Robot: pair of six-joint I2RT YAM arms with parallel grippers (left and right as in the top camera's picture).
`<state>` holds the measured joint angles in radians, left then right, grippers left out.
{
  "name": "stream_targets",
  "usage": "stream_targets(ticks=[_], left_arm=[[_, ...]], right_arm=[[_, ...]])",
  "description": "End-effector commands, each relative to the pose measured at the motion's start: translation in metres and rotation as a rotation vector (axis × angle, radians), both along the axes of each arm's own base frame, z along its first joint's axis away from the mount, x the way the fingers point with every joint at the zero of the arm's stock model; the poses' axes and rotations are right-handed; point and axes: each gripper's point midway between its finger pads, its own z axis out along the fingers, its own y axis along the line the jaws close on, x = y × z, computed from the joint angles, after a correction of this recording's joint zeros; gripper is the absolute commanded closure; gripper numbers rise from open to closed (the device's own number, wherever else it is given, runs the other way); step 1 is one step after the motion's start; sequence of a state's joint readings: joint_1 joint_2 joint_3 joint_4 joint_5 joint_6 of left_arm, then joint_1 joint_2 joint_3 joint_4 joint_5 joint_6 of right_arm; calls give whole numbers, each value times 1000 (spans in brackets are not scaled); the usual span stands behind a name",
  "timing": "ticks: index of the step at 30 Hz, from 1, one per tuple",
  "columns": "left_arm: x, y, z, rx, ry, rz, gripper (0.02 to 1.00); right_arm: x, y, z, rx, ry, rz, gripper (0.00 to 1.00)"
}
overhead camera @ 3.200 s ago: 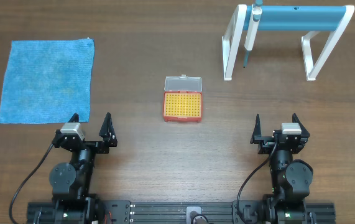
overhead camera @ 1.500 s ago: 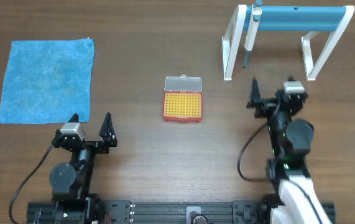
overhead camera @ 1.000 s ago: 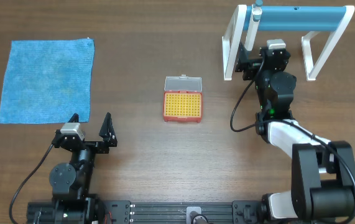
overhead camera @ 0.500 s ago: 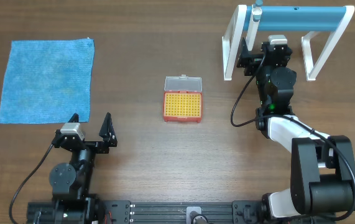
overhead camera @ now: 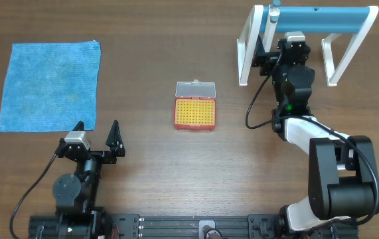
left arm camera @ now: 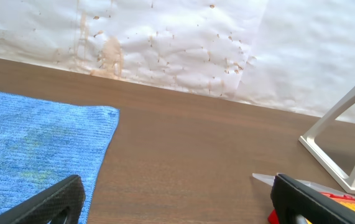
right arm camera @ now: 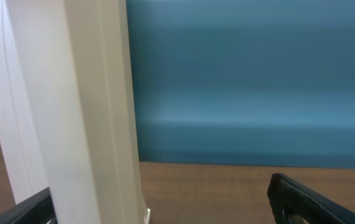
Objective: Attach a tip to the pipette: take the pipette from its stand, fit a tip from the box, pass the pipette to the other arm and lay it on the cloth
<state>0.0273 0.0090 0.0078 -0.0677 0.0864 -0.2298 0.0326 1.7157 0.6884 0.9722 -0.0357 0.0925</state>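
One white stand leg [right arm camera: 96, 106] seemingly blocks the right pincer [overhead camera: 277, 50].

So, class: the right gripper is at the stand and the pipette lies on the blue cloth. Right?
Not quite: the pipette hangs on the stand, not on the cloth, as the top view shows. The right gripper is indeed at the stand.

Overhead view; right wrist camera close against stand [right arm camera: 96, 93].

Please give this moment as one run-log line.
right gripper: open, at stand | pipette: hanging on stand, ungripped | left gripper: open, near own base | tip box: open
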Motion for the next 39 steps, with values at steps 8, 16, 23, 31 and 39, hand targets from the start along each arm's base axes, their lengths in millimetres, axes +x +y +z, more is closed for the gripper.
stream_targets(ticks=[8, 16, 23, 31, 39], left_arm=[[0, 0, -2, 2, 4, -2, 53], [0, 0, -2, 1, 4, -2, 53], [0, 0, -2, 2, 4, -2, 53], [0, 0, -2, 2, 4, -2, 53], [0, 0, -2, 2, 4, -2, 53]], right_arm=[[13, -11, 1, -3, 8, -56, 51], [14, -10, 2, -2, 5, -50, 316], [13, 0, 5, 2, -6, 5, 919], [3, 0, 32, 2, -22, 7, 921], [-24, 2, 60, 5, -121, 13, 919]])
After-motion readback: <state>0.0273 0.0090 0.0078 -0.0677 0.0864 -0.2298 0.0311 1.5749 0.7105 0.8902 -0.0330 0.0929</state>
